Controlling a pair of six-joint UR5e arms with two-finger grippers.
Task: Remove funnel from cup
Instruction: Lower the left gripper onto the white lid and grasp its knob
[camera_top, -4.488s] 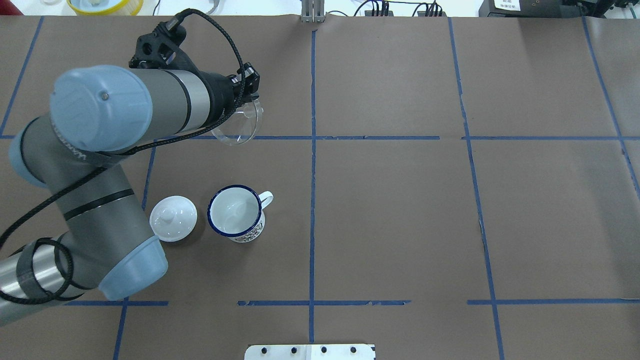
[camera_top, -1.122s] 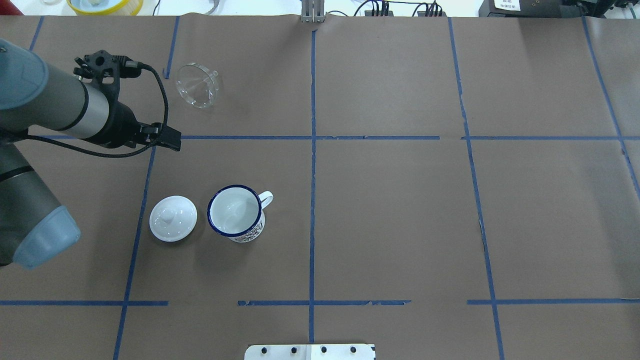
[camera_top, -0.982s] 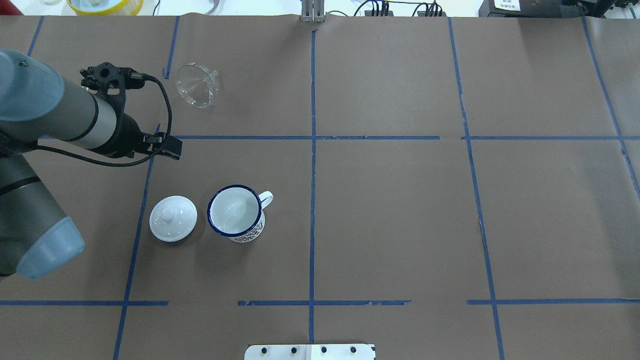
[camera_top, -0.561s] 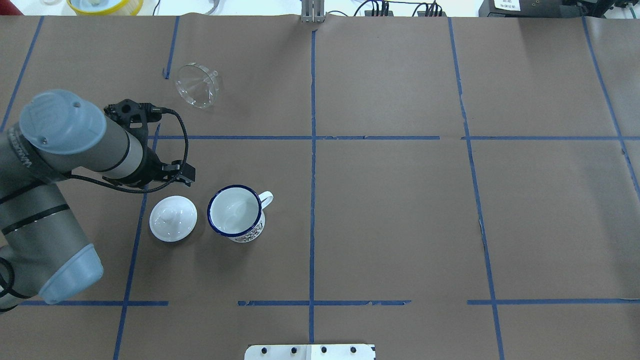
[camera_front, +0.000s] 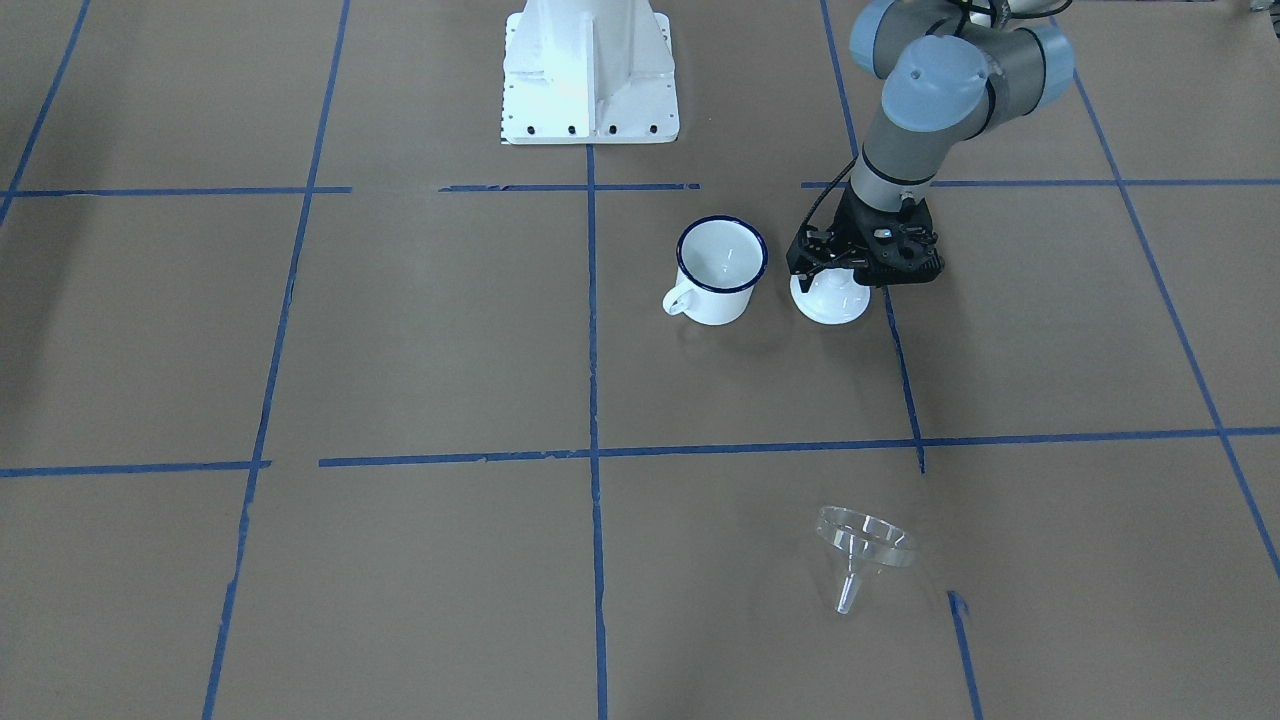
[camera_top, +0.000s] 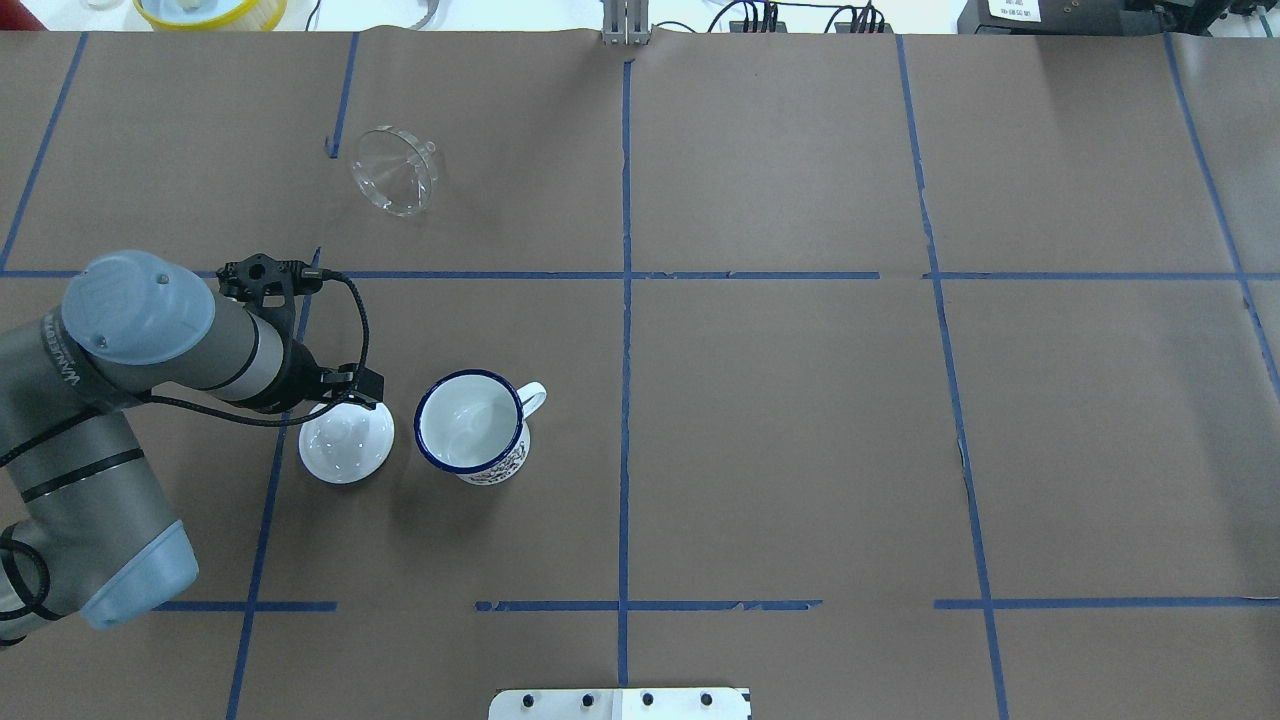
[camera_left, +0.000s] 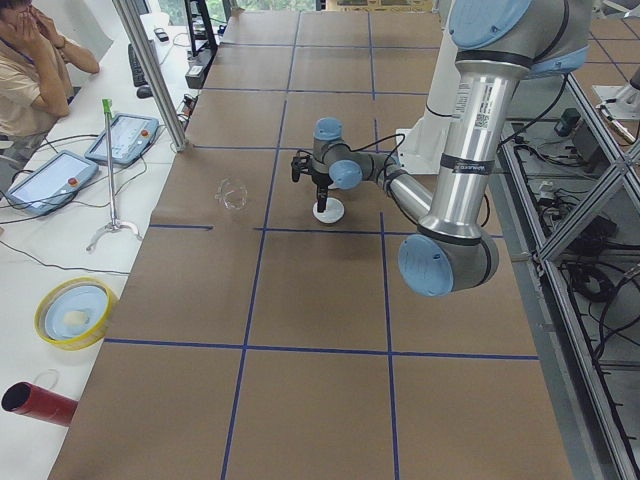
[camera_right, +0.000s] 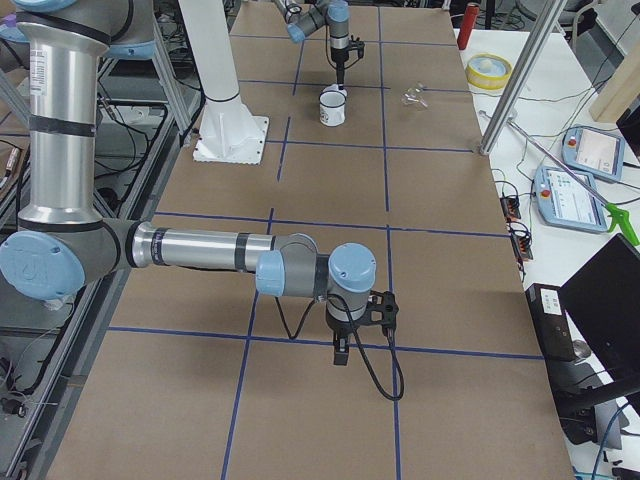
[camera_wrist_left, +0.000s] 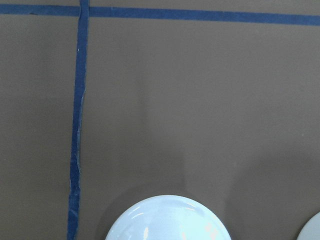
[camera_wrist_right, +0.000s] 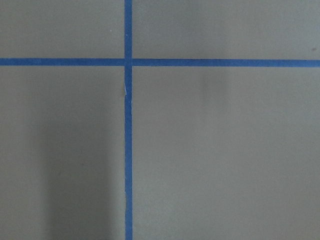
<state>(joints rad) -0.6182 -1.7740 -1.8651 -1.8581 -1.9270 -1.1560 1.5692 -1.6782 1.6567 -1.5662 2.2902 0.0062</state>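
Two things that began as one now lie well apart: the funnel (camera_top: 393, 172) rests on the brown paper of the table (camera_top: 800, 400), beyond a blue tape line (camera_top: 500, 275) on the side away from the robot, while the cup (camera_top: 470, 425) stands upright and empty nearer the base. The left gripper (camera_top: 348, 398) hangs over the far edge of a white domed lid (camera_top: 345, 450) that sits just beside the cup, so the funnel lies ahead of those fingers and the left arm is by far the nearer one. The funnel seems to lie tipped on its side, its long axis running with the thin spout pointing away from the robot, though clear plastic against brown paper makes that hard to fix. It is glassy, thin-walled and conical; the cup is glossy white enamel with a dark blue rim and a small loop handle. The left fingers are spread; whether those of the right gripper (camera_right: 342, 352), far off over bare paper, are spread or closed I cannot tell. By my reading, the removal is done.
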